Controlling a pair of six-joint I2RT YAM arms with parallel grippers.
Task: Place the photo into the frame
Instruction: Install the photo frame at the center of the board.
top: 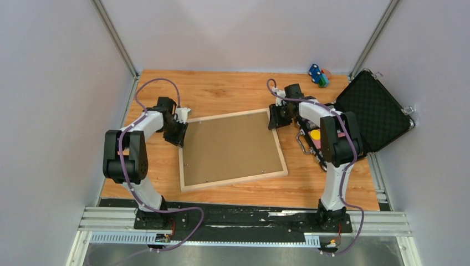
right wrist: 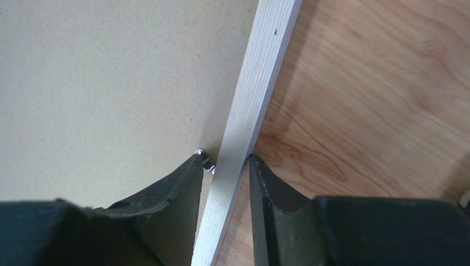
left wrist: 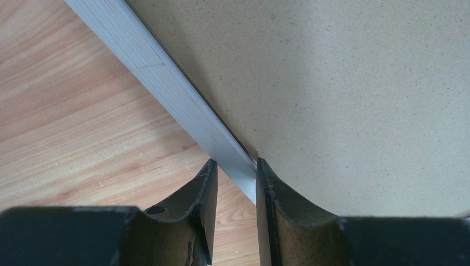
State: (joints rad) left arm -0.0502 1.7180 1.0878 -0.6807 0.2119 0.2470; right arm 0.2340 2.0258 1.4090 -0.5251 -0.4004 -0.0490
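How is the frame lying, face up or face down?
Face down: the brown backing board lies uppermost, set inside the frame and its pale wood rails.

Overhead view bright, even, diffuse; pale walls (top: 50, 83) slightly grey, no glare. Soft faint shadows under arms (top: 124, 155) on tabletop (top: 233, 91). Open case (top: 374, 113) lining near black, little detail. Wrist views sharp on wood grain and speckled board (left wrist: 360, 100). Dark fingers (left wrist: 202, 194) underexposed, soft at bottom edge. Frame (left wrist: 166, 88) rail throws thin dark shadow onto board in left view, broader soft one onto tabletop in right.
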